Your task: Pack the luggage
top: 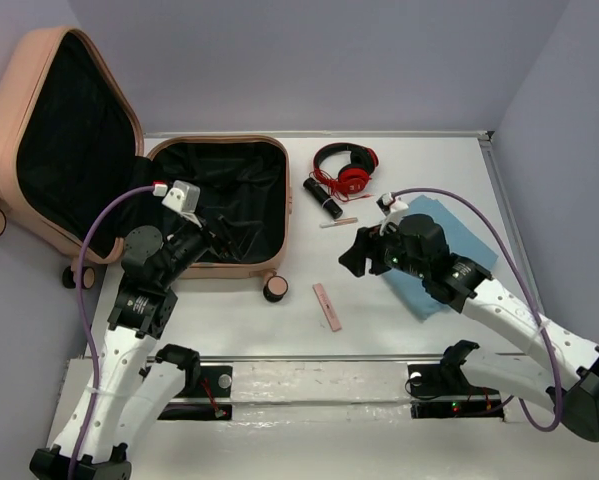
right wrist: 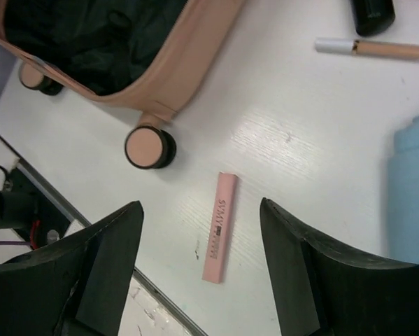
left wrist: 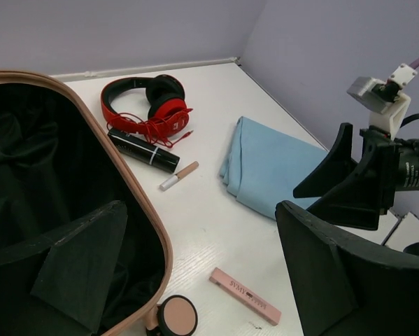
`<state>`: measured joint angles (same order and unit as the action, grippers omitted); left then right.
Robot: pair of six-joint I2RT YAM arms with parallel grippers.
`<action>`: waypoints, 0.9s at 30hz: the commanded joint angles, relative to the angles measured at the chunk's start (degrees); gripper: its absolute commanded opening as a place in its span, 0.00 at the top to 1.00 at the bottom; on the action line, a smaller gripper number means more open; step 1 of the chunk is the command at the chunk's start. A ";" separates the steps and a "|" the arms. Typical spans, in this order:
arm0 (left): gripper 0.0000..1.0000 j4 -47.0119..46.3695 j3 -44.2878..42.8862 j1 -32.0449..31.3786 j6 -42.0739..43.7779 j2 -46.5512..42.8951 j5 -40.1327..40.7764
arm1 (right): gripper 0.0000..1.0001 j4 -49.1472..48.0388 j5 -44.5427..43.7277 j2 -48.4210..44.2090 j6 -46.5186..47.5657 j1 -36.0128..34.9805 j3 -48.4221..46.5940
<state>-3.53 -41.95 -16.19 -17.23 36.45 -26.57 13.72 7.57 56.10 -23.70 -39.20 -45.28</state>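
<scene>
Lavender walls (top: 329,60) enclosed a white tabletop (top: 429,160). At far left, the luggage (top: 286,200) lay open: its lid stood propped against the left wall and was partly cut off by the frame edge, while its base rested flat on the tabletop. The black lining was too dark to show whether anything lay inside.

The left gripper (top: 224,238) hovered over the near part of the base, fingers (left wrist: 76,266) apart and empty; they hid part of the lining in the left wrist view. One luggage wheel (top: 275,290) protruded at the near right corner of the base.

A slim pink bar (top: 327,306) lay flat near that wheel; its printing was too small to read with certainty. Farther back lay a black tube (top: 322,199), red-and-black headphones (top: 345,167) with a tangled red cord, and a beige stick (top: 338,223) with a white cap.

The right gripper (top: 355,254) hung above bare tabletop beyond the bar, fingers (right wrist: 314,259) spread and holding nothing. A folded blue cloth (top: 459,225) lay to the right, largely covered by the right arm.
</scene>
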 commanded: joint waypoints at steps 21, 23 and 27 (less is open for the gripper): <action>0.01 1.68 2.23 -2.10 2.12 -6.82 2.83 | 0.35 3.51 -16.63 31.59 -1.95 -18.27 -8.24; 0.01 1.68 2.23 -2.10 2.03 -7.00 2.92 | 0.35 2.55 -15.58 34.24 -2.48 -18.81 -8.69; 0.01 2.21 2.05 -2.10 2.12 -7.53 3.63 | 0.41 2.63 -18.55 39.00 -3.80 -19.95 -9.30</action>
<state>-0.43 -39.79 -18.04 -15.79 29.91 -23.31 17.72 -7.38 92.64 -25.63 -58.33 -52.49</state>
